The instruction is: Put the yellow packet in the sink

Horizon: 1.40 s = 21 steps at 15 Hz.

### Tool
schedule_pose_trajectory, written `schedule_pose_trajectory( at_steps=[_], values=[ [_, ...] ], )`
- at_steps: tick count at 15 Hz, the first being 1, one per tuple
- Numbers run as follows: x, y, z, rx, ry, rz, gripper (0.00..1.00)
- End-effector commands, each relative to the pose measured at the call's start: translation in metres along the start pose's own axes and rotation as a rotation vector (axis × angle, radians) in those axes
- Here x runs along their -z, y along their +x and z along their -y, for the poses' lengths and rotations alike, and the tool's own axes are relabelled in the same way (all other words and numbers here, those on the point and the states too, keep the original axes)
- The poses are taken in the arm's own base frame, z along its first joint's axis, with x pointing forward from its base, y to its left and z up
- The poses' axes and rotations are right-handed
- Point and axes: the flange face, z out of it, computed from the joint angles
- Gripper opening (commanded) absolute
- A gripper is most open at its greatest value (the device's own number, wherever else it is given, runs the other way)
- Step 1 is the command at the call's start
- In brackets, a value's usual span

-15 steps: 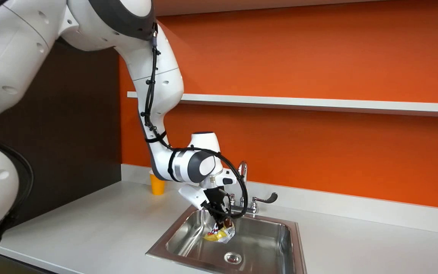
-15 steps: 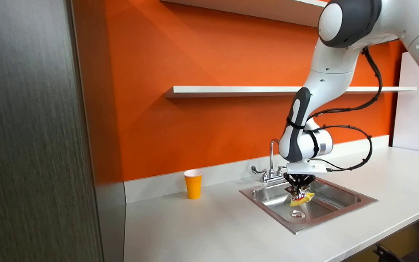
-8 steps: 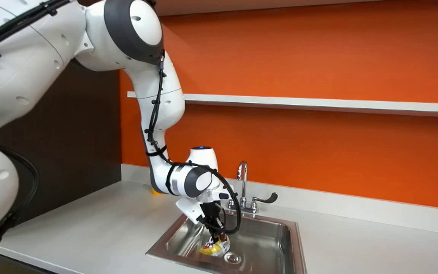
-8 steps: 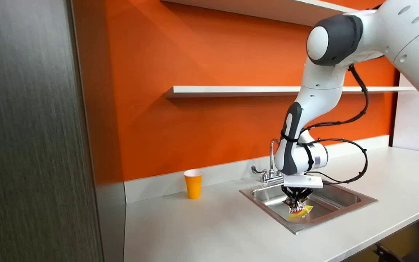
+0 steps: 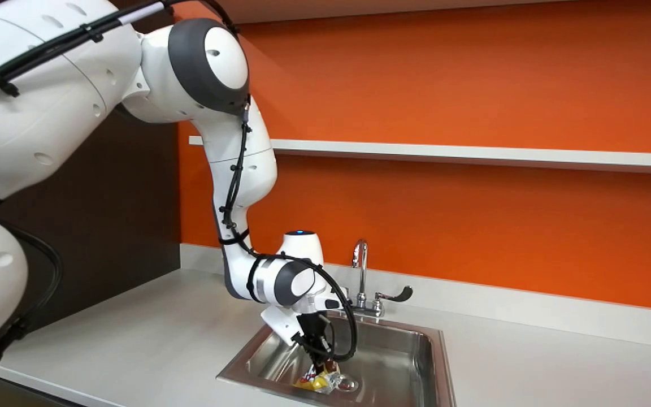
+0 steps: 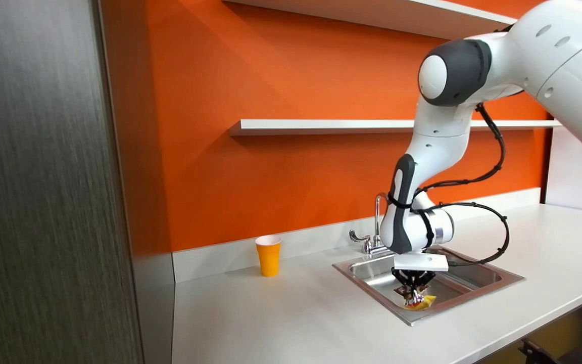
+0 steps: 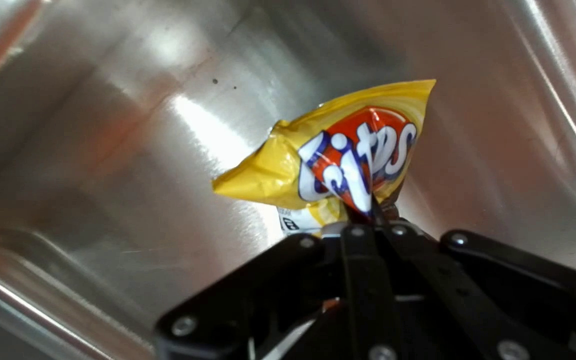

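Observation:
The yellow packet [image 7: 263, 170] is crinkled, with a red, white and blue logo, and fills the middle of the wrist view. My gripper [image 7: 368, 212] is shut on it, with the wrapper pinched and folded between the fingertips. In both exterior views the packet [image 5: 317, 384] [image 6: 425, 303] hangs from the gripper [image 5: 321, 366] [image 6: 413, 289] low inside the steel sink [image 5: 443, 362] [image 6: 503, 279], left of the drain in one of them. I cannot tell whether it touches the basin floor. The fingers hide part of the packet.
The chrome faucet [image 5: 363, 271] [image 6: 377, 222] and its lever handles stand behind the sink, close to the arm. A yellow-orange cup [image 6: 269, 258] stands upright on the counter by the wall. A white shelf [image 5: 472, 151] runs along the orange wall. A dark panel [image 5: 94, 198] closes one side.
The arm has lowered the packet deeper into the sink, mostly in the first half second, less since. The grip on the packet stays. The cup is now hidden behind the arm in an exterior view.

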Motion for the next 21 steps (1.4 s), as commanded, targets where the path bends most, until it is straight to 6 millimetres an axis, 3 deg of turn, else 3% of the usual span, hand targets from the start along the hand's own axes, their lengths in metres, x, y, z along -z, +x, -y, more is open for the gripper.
schedule_pose_trajectory(
  at_steps=[1, 2, 3, 6, 13, 15, 21],
  values=[
    [-0.004, 0.006, 0.000, 0.005, 0.018, -0.006, 0.00],
    [-0.004, 0.006, 0.000, 0.004, 0.018, -0.005, 0.00],
    [-0.005, 0.006, -0.001, 0.002, 0.015, -0.002, 0.24],
    [0.000, 0.005, 0.001, 0.008, 0.017, -0.007, 0.41],
    [0.025, 0.004, 0.010, 0.095, 0.016, -0.015, 0.95],
    [0.037, 0.001, 0.016, 0.136, 0.032, -0.024, 1.00],
    [0.078, -0.022, 0.027, 0.282, 0.051, -0.034, 1.00]
  ],
)
